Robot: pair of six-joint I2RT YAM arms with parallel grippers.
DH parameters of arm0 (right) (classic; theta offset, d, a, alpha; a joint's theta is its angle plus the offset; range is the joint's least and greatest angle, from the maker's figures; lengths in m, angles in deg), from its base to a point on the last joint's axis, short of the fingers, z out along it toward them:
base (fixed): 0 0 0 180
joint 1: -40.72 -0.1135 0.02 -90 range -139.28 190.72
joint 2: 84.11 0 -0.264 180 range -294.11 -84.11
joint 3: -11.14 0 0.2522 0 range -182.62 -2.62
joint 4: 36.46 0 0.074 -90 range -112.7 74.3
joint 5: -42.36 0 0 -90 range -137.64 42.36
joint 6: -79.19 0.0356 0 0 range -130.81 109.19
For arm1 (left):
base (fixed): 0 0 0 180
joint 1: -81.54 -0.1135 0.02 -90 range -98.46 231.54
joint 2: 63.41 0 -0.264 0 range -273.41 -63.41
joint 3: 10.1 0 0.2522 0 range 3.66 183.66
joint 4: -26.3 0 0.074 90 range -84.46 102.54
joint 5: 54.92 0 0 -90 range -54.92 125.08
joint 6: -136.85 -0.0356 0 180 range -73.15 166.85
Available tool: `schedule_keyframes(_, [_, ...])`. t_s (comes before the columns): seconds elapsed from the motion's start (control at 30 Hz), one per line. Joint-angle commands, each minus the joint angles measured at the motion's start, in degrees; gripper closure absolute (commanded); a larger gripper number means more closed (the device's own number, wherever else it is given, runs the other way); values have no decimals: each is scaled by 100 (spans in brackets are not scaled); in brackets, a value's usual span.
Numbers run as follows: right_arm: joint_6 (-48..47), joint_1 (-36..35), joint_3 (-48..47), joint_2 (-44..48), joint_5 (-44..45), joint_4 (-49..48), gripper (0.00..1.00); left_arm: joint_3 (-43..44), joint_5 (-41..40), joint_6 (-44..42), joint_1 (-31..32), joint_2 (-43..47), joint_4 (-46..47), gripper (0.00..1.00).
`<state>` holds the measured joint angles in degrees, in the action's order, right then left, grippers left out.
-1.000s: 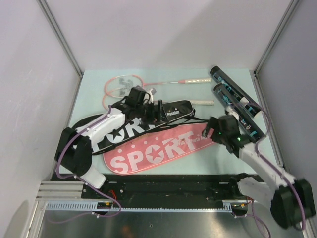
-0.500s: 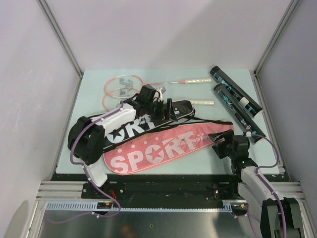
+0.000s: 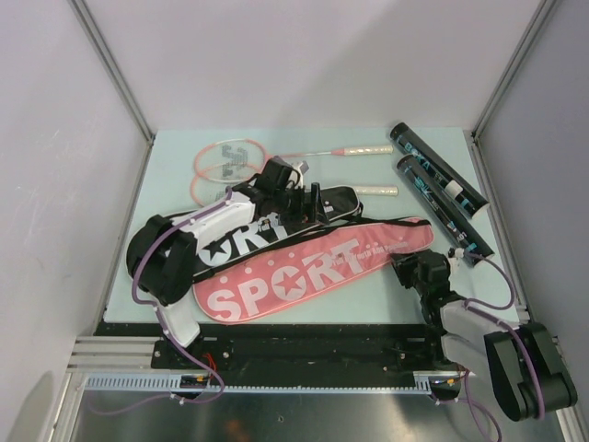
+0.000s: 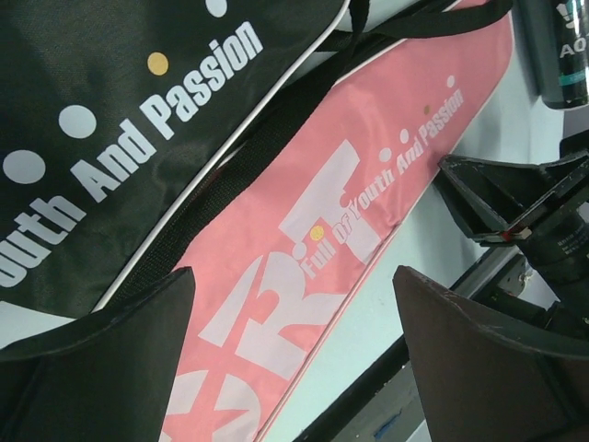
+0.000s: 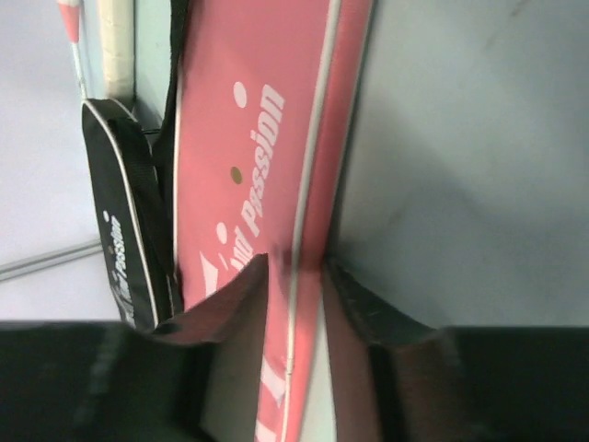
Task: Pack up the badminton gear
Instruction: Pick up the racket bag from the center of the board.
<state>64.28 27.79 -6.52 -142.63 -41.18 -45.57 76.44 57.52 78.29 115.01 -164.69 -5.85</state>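
Am stretching left arm (image 3: 207, 226) over worktop (image 3: 175, 157) middle, left gripper (image 4: 293, 276) hanging with jaws wide apart. Am holding right arm (image 3: 460, 318) folded low by near right corner, right gripper (image 5: 296, 262) jaws narrowed.

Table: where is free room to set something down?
Bare mat: the far left corner beside the rackets, and the near strip before the pink bag. Crowded: the centre, with the black bag too, and the right side, with the tubes.

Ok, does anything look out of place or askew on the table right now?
Nothing spilled or damaged. The pink bag lies diagonally, overlapping the black bag, with a black strap trailing across it. The rackets and tubes lie outside both bags.
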Motion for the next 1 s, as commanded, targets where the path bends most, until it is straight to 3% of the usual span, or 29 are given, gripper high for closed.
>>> schedule_keyframes(0.0, [-20, -262, 249, 331, 935, -15, 72, 255, -361, -191, 72, -42, -208, 7])
schedule_keyframes(0.03, [-73, -280, 258, 437, 1075, -15, 85, 246, -406, -191, 63, -50, -243, 7])
schedule_keyframes(0.1, [-222, -350, 311, 858, 1147, 99, 100, 220, -477, -174, 63, -24, -253, 7])
schedule_keyframes(0.23, [-749, -684, 154, 2096, 1261, 984, 100, 228, -722, -130, 63, 11, -331, 6])
schedule_keyframes(0.4, [-1198, -1378, -916, 4264, 1884, 3970, 100, 185, -828, 63, -192, -138, -411, 7])
schedule_keyframes(0.5, [-1627, -1581, -1541, 4875, 2070, 5142, 100, 44, -898, 82, -315, -94, -402, 7])
schedule_keyframes(0.6, [-2532, -1608, -2324, 5009, 2088, 5268, 100, -52, -1075, 11, -350, 19, -411, 6])
schedule_keyframes(0.77, [-3883, -1625, -3212, 4113, 1071, 4234, 100, 53, -1215, -270, -113, 538, -393, 7])
schedule_keyframes(0.9, [-4457, -1634, -3959, 3683, 559, 3598, 100, 149, -1048, -112, -288, 653, -402, 10])
schedule_keyframes(0.97, [-4626, -1634, -4398, 3218, 356, 3388, 100, 342, -1040, -147, -420, 285, -402, 11])
